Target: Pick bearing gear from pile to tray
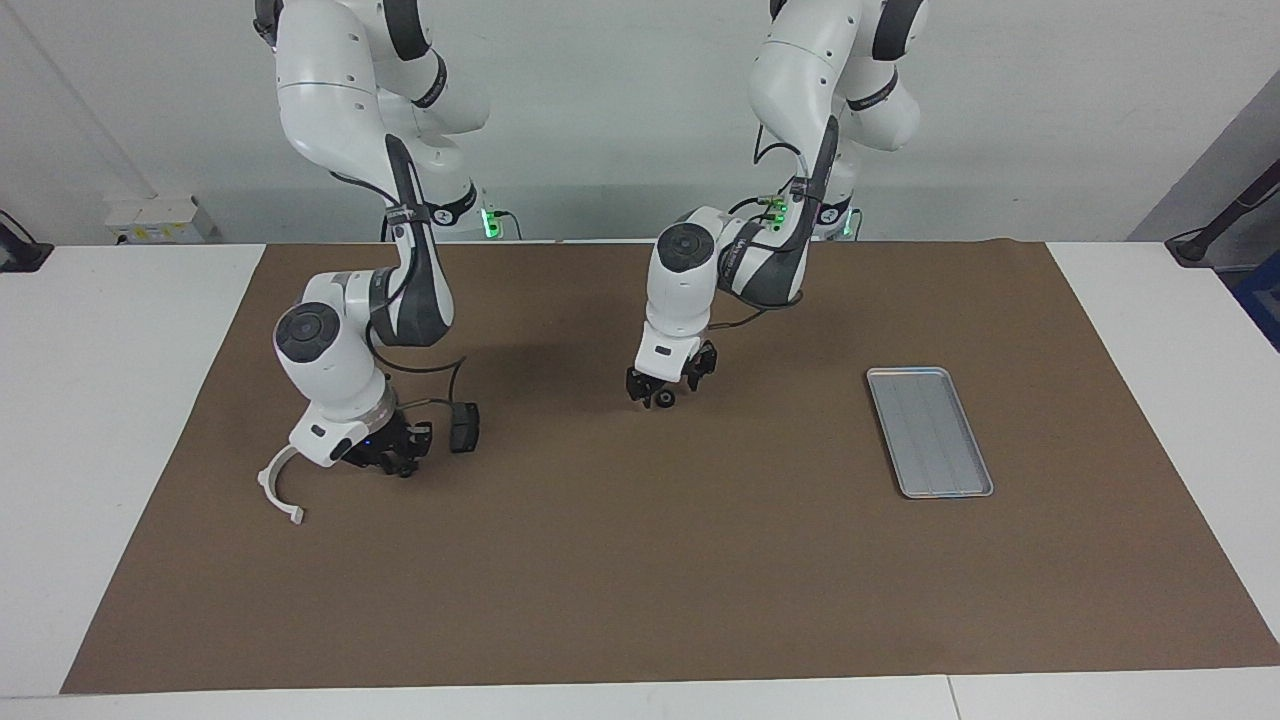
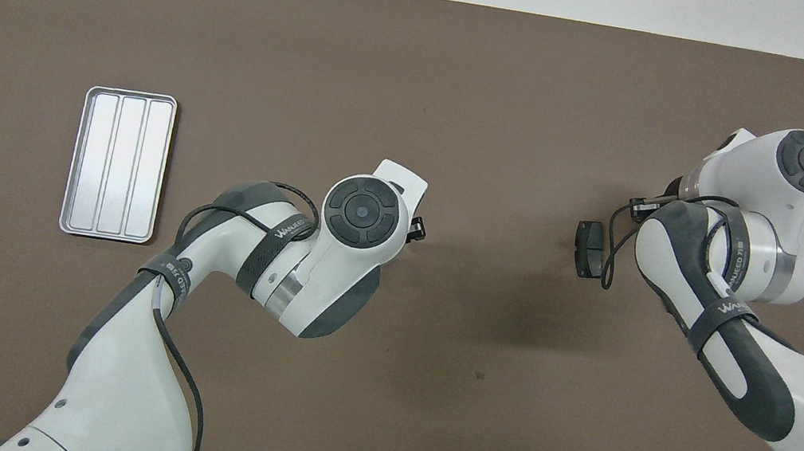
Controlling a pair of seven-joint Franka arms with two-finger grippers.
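Toward the right arm's end of the mat lies the pile: a white half-ring bracket (image 1: 275, 489) and a dark grey brake pad (image 1: 463, 427), also seen as the brake pad (image 2: 588, 248) from overhead. My right gripper (image 1: 400, 462) is low between them, shut at mat level on a tiny black bearing gear that barely shows at its tips. At mid-table my left gripper (image 1: 666, 388) stands open just over the mat, its fingers on either side of a second black bearing gear (image 1: 663, 399). The silver tray (image 1: 928, 430) lies empty toward the left arm's end. From overhead both wrists hide the grippers.
A brown mat (image 1: 640, 580) covers most of the white table. The tray (image 2: 119, 165) lies lengthwise beside the left arm's elbow. A black cable loops from the right wrist over the brake pad.
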